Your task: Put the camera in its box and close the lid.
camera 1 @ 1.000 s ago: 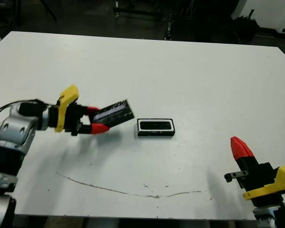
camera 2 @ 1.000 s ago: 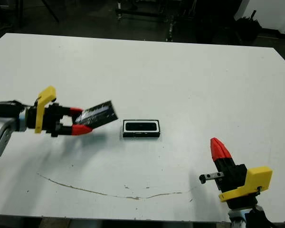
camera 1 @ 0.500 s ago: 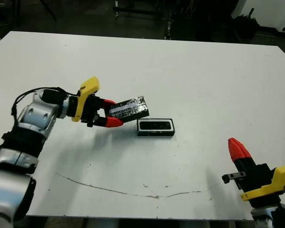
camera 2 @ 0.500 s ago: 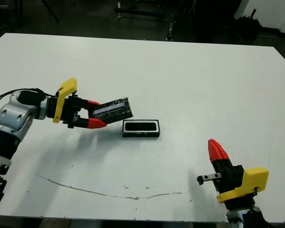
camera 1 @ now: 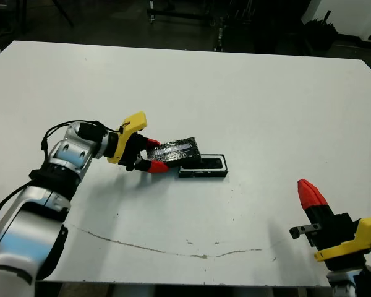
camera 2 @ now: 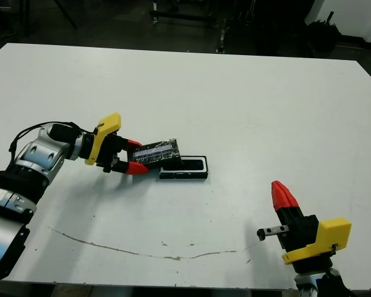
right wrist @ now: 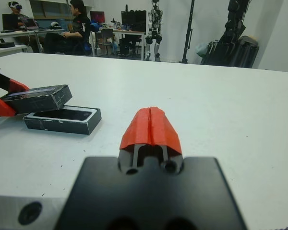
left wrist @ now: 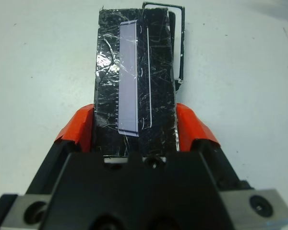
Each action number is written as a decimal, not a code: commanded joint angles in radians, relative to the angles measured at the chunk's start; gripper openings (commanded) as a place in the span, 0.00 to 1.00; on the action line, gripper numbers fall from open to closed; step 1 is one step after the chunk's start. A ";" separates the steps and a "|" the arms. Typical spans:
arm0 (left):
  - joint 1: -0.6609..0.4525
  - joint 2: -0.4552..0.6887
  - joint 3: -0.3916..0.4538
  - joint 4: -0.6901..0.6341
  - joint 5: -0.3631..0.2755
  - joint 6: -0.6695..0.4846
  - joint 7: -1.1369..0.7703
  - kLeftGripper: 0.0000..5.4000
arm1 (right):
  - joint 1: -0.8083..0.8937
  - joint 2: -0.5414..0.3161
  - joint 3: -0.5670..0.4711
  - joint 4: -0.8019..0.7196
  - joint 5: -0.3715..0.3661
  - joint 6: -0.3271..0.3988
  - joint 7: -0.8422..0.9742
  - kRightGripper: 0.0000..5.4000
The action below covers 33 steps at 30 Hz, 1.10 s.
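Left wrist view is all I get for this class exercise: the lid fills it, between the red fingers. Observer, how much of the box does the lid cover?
Observer: In the head views the lid, held tilted by the left tool, overhangs only the left end of the box; the rest lies uncovered.
Operator: Is the camera inside?
Observer: The right wrist view shows the camera, a dark bar lying within the white lining.
Operator: Where is the other arm?
Observer: The right tool is shut, near the front right of the table, well away from the box.
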 commanded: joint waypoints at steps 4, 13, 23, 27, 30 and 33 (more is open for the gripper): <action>-0.017 -0.016 -0.023 0.052 0.029 0.001 -0.057 0.59 | -0.004 -0.013 -0.005 0.004 -0.001 0.002 -0.008 0.00; -0.040 -0.019 -0.054 0.061 0.051 0.045 -0.122 0.59 | -0.005 -0.015 -0.004 0.003 -0.005 0.002 -0.009 0.00; -0.033 -0.032 -0.065 0.039 0.059 0.055 -0.124 0.59 | -0.001 -0.011 -0.003 0.000 -0.007 0.003 -0.013 0.00; 0.005 -0.040 -0.057 -0.015 0.071 0.012 -0.053 0.59 | 0.001 -0.011 -0.004 0.003 0.004 -0.003 -0.005 0.00; 0.028 -0.051 -0.056 -0.047 0.073 -0.009 -0.022 0.59 | 0.001 -0.010 -0.005 0.006 0.002 -0.008 -0.004 0.00; 0.034 -0.069 -0.062 -0.050 0.076 -0.019 -0.009 0.59 | 0.003 -0.011 -0.005 0.007 0.003 -0.010 -0.002 0.00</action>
